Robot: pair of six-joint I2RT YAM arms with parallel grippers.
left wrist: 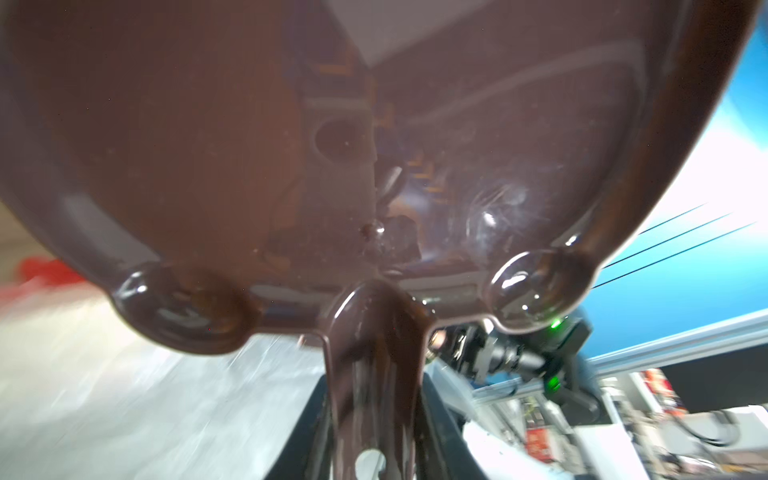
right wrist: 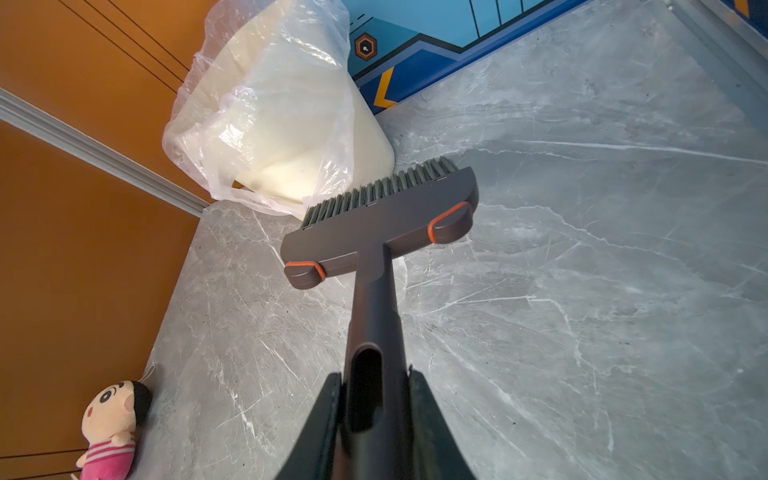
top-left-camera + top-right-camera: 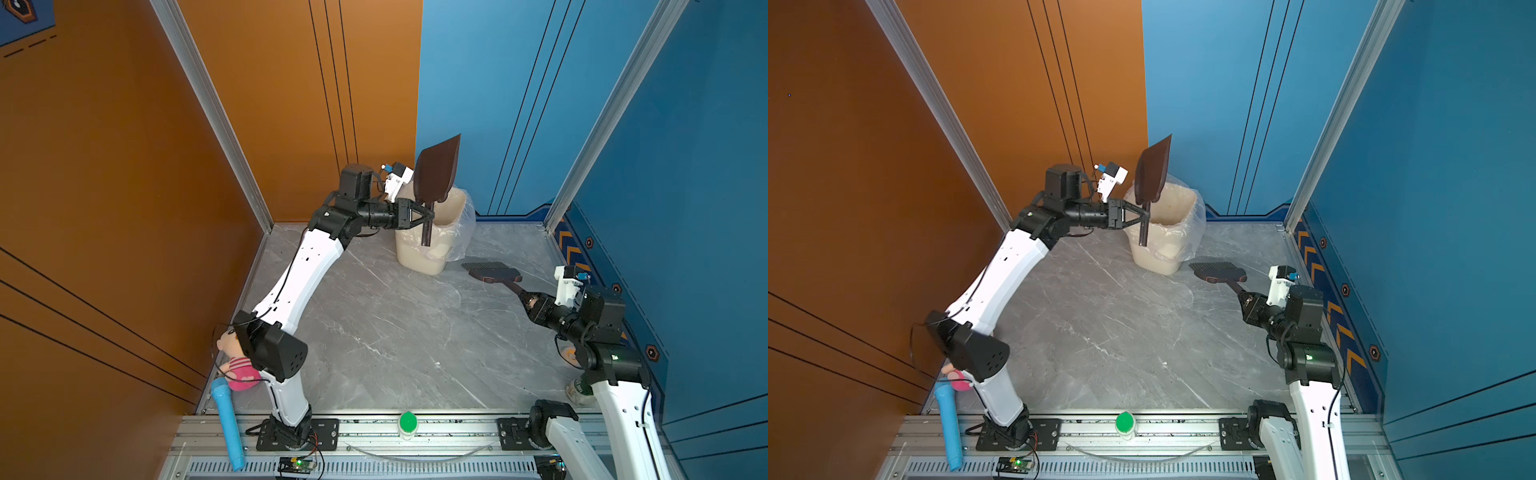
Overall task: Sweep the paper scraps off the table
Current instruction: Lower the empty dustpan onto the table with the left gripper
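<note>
Paper scraps are absent from the table (image 3: 395, 332); a red blur (image 1: 39, 268), mid-left in the left wrist view, may be one. Our left gripper (image 3: 430, 216) clenches the upended dustpan (image 3: 436, 170) over the bin (image 3: 432, 232), our right gripper (image 2: 374, 415) clamps the brush (image 2: 380, 224); stuck scraps could drop outside.

- Bright, even light in both top views; soft shadows under the arms on the worktop (image 3: 415, 353).
- Straight wall rails leaning outward toward the edges.
- Left wrist view motion-blurred, with white glare spots on the glossy dustpan (image 1: 374, 145).
- Right wrist view sharp; pale sheen on the bin liner (image 2: 266, 104).
</note>
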